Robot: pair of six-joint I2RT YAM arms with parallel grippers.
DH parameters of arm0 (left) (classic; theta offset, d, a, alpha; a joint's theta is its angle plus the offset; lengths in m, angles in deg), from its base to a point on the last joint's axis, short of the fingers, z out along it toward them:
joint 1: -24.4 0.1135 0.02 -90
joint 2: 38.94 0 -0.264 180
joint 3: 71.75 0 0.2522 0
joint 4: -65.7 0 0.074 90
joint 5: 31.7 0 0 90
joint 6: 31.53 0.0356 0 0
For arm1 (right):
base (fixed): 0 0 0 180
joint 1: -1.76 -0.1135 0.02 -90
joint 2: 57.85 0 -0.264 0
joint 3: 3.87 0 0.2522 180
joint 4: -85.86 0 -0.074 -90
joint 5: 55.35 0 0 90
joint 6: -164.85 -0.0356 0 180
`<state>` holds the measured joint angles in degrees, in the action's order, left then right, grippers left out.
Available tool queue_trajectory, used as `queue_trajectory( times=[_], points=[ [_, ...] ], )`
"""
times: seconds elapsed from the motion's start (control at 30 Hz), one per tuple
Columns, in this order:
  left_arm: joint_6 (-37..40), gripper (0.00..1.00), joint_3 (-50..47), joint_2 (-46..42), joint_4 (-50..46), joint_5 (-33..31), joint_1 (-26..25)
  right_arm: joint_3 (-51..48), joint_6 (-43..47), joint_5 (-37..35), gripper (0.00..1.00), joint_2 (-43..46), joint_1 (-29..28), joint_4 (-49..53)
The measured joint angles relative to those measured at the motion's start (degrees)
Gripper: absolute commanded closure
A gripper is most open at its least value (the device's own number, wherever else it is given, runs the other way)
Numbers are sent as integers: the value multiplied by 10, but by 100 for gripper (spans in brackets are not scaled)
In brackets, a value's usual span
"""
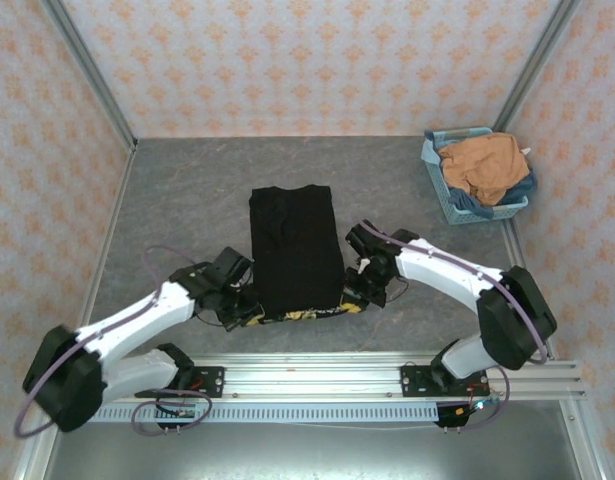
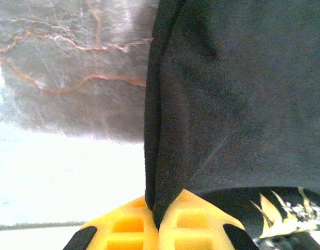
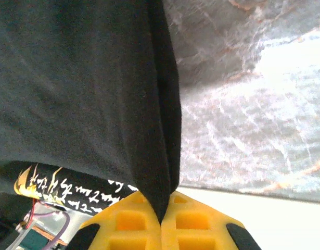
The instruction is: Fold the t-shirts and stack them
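The black t-shirt [image 1: 292, 240] lies in the middle of the table as a long narrow rectangle, sleeves folded in. Its near hem is lifted, and a strip of print with script [image 1: 309, 315] peeks out beneath. My left gripper [image 1: 249, 310] is shut on the near left corner; the left wrist view has its yellow fingertips [image 2: 123, 226] pinching a fold of black cloth [image 2: 238, 104]. My right gripper [image 1: 355, 298] is shut on the near right corner, its fingertips [image 3: 201, 224] clamping the black cloth [image 3: 71, 88]. The orange-tan t-shirt [image 1: 484, 165] sits bunched in the basket.
A light-blue plastic basket [image 1: 442, 200] stands at the far right by the wall, with some blue cloth under the orange-tan tee. Patterned walls close in the grey table [image 1: 187, 200] on three sides. An aluminium rail [image 1: 307, 375] runs along the near edge.
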<state>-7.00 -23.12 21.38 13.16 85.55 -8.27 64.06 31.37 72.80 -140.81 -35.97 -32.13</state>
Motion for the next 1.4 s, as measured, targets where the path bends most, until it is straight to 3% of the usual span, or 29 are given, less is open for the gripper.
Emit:
queue_trajectory(
  times=[0.17, 0.4, 0.73, 1.4],
  points=[
    [-38, 100, 50, -89, -57, -34, 0, 79, -5, -11, 100, 27, 2, 51],
    [-56, 100, 163, -49, -101, -75, 24, 206, -24, -17, 100, 13, 37, 91],
    [-27, 100, 356, 129, -139, -75, 130, 402, -34, -12, 100, -133, 100, 109],
    [57, 100, 683, 585, -160, -45, 241, 824, -43, -2, 98, -553, 169, 103]
  ],
)
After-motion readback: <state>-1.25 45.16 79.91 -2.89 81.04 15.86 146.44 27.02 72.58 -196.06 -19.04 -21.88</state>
